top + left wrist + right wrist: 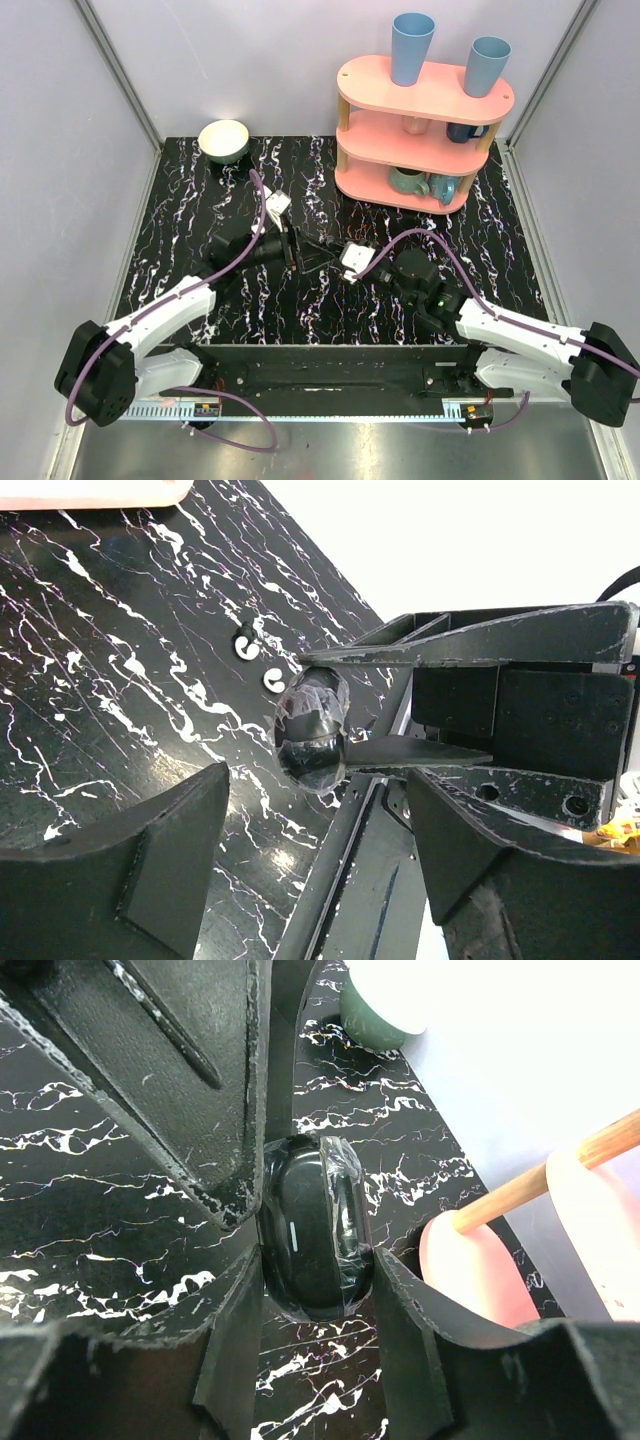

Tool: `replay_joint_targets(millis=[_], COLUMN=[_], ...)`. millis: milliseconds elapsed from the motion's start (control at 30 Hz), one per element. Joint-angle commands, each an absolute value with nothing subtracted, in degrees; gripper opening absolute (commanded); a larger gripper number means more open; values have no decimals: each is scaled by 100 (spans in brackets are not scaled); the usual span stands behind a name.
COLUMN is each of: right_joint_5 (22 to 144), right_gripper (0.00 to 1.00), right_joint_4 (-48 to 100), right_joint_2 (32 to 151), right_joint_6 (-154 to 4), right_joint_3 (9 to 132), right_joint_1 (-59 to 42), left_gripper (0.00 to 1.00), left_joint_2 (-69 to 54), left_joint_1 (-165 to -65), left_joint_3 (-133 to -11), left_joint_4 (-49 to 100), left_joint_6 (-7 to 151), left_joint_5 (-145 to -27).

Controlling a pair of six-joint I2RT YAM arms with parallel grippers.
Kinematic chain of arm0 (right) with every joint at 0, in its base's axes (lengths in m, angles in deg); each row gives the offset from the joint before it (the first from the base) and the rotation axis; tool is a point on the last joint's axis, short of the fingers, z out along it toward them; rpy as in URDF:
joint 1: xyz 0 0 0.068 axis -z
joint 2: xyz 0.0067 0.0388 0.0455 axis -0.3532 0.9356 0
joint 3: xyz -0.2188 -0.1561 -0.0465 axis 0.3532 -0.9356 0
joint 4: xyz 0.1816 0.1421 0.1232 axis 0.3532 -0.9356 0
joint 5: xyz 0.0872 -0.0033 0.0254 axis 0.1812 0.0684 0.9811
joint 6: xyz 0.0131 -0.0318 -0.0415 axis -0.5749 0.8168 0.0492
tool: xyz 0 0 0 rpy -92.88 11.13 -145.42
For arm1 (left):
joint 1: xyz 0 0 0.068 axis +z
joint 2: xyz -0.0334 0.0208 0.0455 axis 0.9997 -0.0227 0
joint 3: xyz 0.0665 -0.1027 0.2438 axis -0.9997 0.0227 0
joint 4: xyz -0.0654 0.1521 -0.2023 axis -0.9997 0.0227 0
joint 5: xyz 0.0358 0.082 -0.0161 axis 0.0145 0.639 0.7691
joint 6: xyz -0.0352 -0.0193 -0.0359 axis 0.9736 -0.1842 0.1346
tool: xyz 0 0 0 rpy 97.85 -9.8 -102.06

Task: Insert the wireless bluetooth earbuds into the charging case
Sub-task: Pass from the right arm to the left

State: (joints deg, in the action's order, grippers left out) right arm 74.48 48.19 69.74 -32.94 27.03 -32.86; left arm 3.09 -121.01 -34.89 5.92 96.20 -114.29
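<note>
The charging case (pixel 315 1225) is a glossy black oval wrapped in clear film, with a small white line on its face. My right gripper (pixel 315 1272) is shut on it and holds it just above the marble table. In the left wrist view the case (pixel 312 728) sits clamped between the right gripper's thin fingers (pixel 420 752). My left gripper (pixel 315 865) is open and empty, facing the case from close by. Two tiny dark earbuds with white glints (pixel 244 640) (pixel 271 680) lie on the table just beyond the case. In the top view both grippers meet at mid-table (pixel 318 255).
A pink three-tier shelf (pixel 420 130) with blue cups and mugs stands at the back right; its edge shows in the right wrist view (pixel 480 1260). A cream and green bowl (pixel 224 140) sits at the back left. A black metal rail (pixel 370 880) runs along the table's near edge.
</note>
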Motion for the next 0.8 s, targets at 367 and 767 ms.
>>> replay_joint_targets(millis=[367,767], right_joint_5=[7703,7800], right_gripper=[10,10], right_joint_4=[5038,5090], right_joint_2=[6842,6851], right_joint_6=[-3412,-3500], right_joint_3=[2684,2648], right_joint_1=[-3346,-3363], left_gripper=[63,54], left_joint_2=[-3,-117], left_joint_1=[-12271,-12306], left_joint_3=[-3936,-3891], left_joint_4=[487,188], left_joint_6=[9569,9719], left_joint_5=[-11309,-11282])
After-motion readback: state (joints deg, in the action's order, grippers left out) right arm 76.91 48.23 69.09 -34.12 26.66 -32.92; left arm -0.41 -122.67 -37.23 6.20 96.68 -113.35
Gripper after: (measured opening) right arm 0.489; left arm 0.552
